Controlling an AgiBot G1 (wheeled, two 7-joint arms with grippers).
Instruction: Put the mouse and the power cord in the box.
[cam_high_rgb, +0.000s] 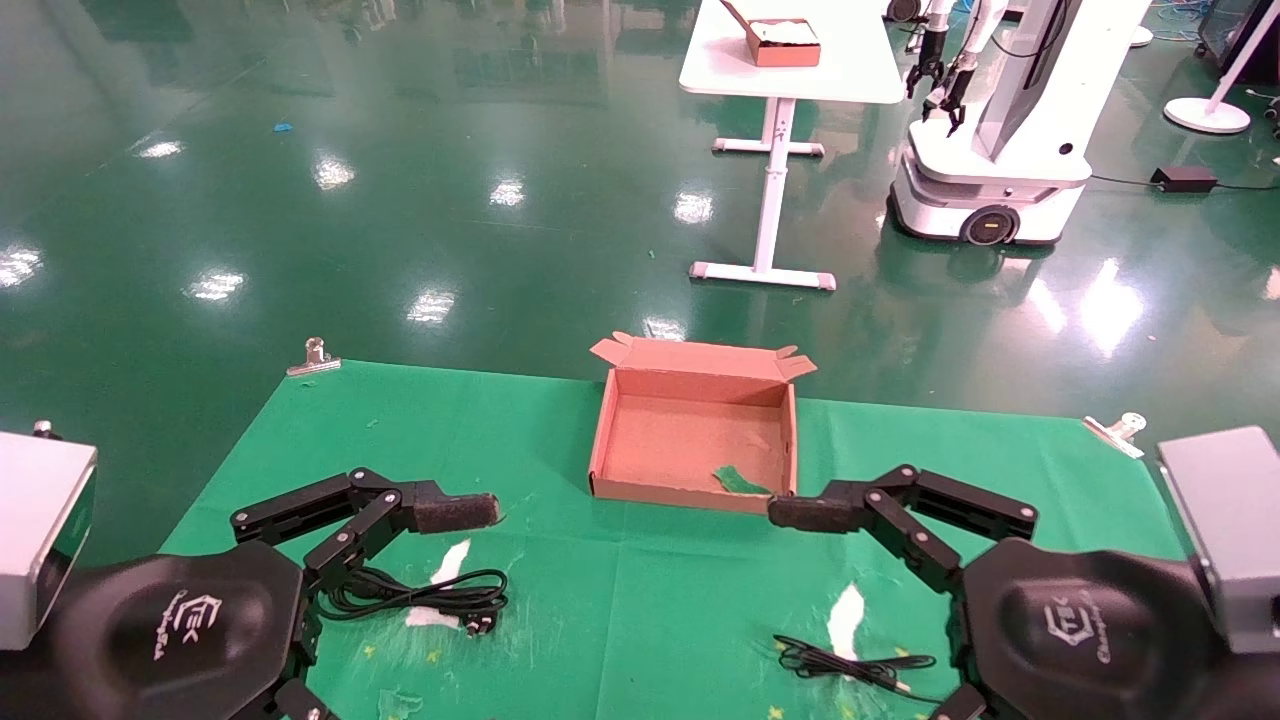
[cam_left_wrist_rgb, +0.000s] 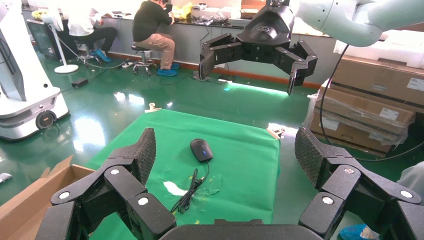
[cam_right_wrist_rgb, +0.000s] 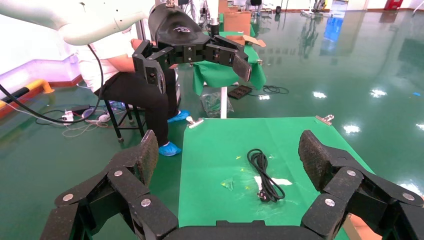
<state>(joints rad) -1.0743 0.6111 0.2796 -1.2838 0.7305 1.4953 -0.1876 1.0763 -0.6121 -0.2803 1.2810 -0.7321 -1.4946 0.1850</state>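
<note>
Mouse (cam_left_wrist_rgb: 201, 149) untouched; both end effectors (left (cam_left_wrist_rgb: 225, 155), right (cam_right_wrist_rgb: 227, 157)) wide open, empty.

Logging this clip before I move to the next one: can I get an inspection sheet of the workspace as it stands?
Surface: green cloth over the table, clipped at far corners, with white torn patches.
Job's things: box open at centre-far, only a green scrap inside; power cord coiled near left gripper; mouse on the cloth on the right side.
Clutter: nothing seen.
Grippers: left gripper open, hovering above the cord; right gripper open, by the box's near right corner.
Cables: mouse cable bundled.
Surroundings: glossy green floor, white table, another robot.
</note>
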